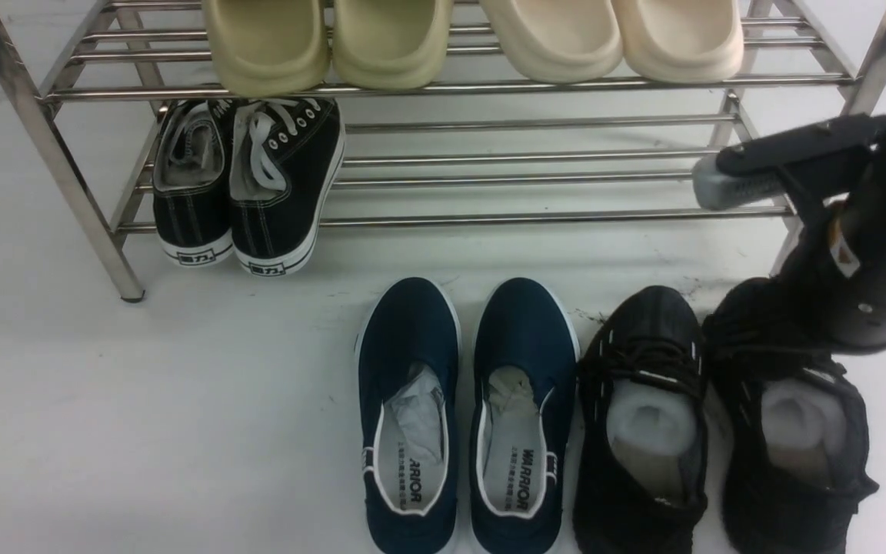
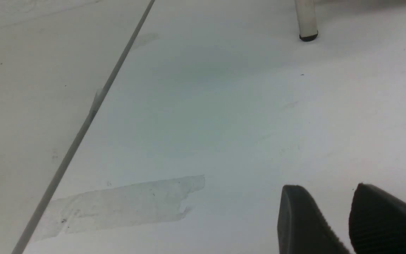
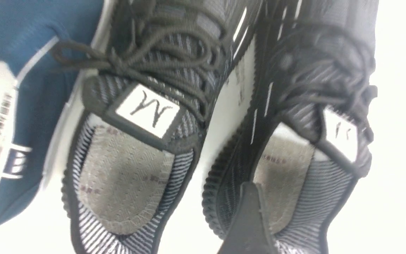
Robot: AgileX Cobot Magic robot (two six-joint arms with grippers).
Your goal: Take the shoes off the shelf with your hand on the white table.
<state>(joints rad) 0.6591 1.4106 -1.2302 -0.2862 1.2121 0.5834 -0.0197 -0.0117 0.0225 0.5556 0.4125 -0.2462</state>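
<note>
Up front, the black knit sneakers (image 1: 647, 346) stand side by side on the white table (image 1: 181, 423), off the rack, toes pointing toward it, with white stuffing showing in both openings. Just to their left sits a pair of navy slip-ons (image 1: 412, 362) with white trim, toes also forward; the right slip-on is just beside the left sneaker, perhaps touching it. The right gripper (image 3: 333, 187) hangs over the right-hand sneaker with its jaws spread wide and nothing clasped. In the right wrist view one dark finger (image 3: 248, 218) shows in front of that shoe's opening, while the other shows at the frame's edge over bare table, clear of the shoe's side. In the front view the arm's black bulk hides that sneaker's toe. The left gripper (image 2: 326, 187) hovers above bare tabletop, its ribbed fingers a narrow gap apart and empty, near a strip of clear tape (image 2: 125, 206) and a thin seam line (image 2: 83, 130). Farther on, one rack leg (image 2: 307, 21) stands on its black foot. Beyond the shoes, the steel shoe rack (image 1: 535, 219) spans the table. At the left end of its lower tier rests a pair of black canvas sneakers (image 1: 251, 185) with white laces and soles, heels overhanging the front bar. On the upper tier lie olive foam slides (image 1: 320, 46) and, to their right, cream foam slides (image 1: 612, 38).
</note>
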